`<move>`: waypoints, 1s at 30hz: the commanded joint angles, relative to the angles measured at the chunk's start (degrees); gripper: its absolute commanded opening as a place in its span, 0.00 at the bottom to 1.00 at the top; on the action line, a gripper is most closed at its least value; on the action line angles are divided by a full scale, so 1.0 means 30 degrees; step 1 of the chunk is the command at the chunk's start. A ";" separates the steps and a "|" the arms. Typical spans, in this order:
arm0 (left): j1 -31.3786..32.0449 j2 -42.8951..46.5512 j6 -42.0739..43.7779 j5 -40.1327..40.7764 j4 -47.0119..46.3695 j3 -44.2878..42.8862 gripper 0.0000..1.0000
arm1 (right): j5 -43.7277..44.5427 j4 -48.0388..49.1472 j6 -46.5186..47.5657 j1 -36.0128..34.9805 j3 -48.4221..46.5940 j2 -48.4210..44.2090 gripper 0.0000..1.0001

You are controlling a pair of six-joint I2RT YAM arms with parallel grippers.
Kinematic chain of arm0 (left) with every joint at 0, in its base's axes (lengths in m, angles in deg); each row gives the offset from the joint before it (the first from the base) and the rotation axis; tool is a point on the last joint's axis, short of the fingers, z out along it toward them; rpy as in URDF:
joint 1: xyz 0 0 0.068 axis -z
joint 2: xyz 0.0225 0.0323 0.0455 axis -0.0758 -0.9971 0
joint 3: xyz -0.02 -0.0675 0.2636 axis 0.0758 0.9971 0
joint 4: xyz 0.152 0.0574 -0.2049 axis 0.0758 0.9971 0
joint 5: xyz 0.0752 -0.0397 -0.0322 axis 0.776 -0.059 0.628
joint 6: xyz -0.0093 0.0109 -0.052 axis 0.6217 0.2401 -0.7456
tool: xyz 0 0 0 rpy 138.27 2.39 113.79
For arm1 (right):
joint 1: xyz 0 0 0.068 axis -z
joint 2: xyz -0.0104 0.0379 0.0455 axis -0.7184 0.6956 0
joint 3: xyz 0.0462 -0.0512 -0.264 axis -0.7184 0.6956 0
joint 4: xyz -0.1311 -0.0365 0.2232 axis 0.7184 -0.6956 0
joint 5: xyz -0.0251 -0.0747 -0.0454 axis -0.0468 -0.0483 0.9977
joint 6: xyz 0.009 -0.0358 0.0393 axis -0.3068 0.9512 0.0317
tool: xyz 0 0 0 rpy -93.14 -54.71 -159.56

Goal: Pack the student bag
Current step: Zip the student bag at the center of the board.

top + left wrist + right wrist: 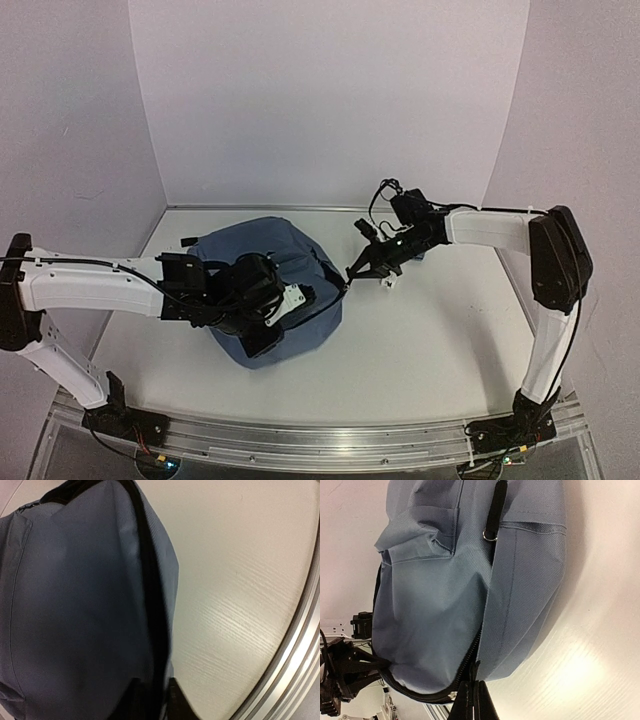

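The slate-blue student bag (250, 248) lies on the white table, left of centre. My left gripper (258, 340) reaches over its near edge. In the left wrist view the bag (75, 605) fills the left half, and my left gripper (152, 695) is slightly open at the dark zip band (150, 605) along its side. My right gripper (350, 272) is at the bag's right edge. In the right wrist view it (475, 690) is shut on a thin dark zipper pull (477, 669) at the end of the main zip on the bag (445, 590).
An aluminium rail (320, 440) runs along the near table edge, close to the bag in the left wrist view (290, 645). White walls enclose the back and sides. A second zip tab with a metal ring (491, 530) hangs on the front pocket.
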State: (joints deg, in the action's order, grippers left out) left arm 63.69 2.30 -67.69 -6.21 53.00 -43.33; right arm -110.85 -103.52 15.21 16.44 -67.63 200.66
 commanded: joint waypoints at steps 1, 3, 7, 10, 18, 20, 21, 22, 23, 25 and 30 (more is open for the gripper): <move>0.0169 0.1533 -0.0526 0.0145 0.1169 0.0341 0.40 | -0.0415 0.0804 -0.0501 0.0294 0.0006 -0.0297 0.00; 0.0204 0.1599 -0.0524 0.0538 0.0287 -0.0019 0.56 | -0.0874 0.1181 -0.0773 -0.0138 0.0554 -0.0830 0.00; 0.0257 0.0175 -0.0612 0.1093 -0.1386 -0.1399 0.77 | -0.1316 0.1808 -0.1419 -0.0935 0.1431 -0.1288 0.00; 0.0363 -0.1933 -0.0661 0.1284 -0.2157 -0.3057 0.85 | -0.1354 0.2115 -0.1671 -0.1158 0.1832 -0.1365 0.00; 0.0461 -0.6860 -0.0664 0.2455 -0.2817 -0.6781 0.90 | -0.1418 0.2497 -0.2128 -0.1247 0.2345 -0.1958 0.00; 0.0443 -0.7536 -0.0694 0.2585 -0.2737 -0.7166 0.86 | -0.1480 0.2539 -0.2222 -0.1246 0.2344 -0.2018 0.00; 0.0453 -0.7892 -0.0754 0.2870 -0.2560 -0.7378 0.83 | -0.1515 0.2573 -0.2271 -0.1259 0.2344 -0.2035 0.00; 0.0461 -0.8192 -0.0807 0.2972 -0.2333 -0.7583 0.78 | -0.1521 0.2576 -0.2299 -0.1248 0.2362 -0.2054 0.00; 0.0465 -0.8387 -0.0840 0.2985 -0.2228 -0.7706 0.73 | -0.1523 0.2562 -0.2308 -0.1245 0.2380 -0.2105 0.00; 0.0501 -0.8565 -0.0950 0.2908 -0.2035 -0.7714 0.49 | -0.1464 0.2564 -0.2295 -0.1245 0.2326 -0.2111 0.00; 0.0940 -0.7823 -0.1020 0.2349 -0.1943 -0.6555 0.00 | -0.0547 0.2536 -0.1766 -0.1178 0.1528 -0.1467 0.00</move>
State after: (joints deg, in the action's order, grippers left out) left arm 64.79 -23.37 -70.13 2.19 47.13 -63.69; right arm -113.58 -97.39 8.83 12.82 -60.82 197.20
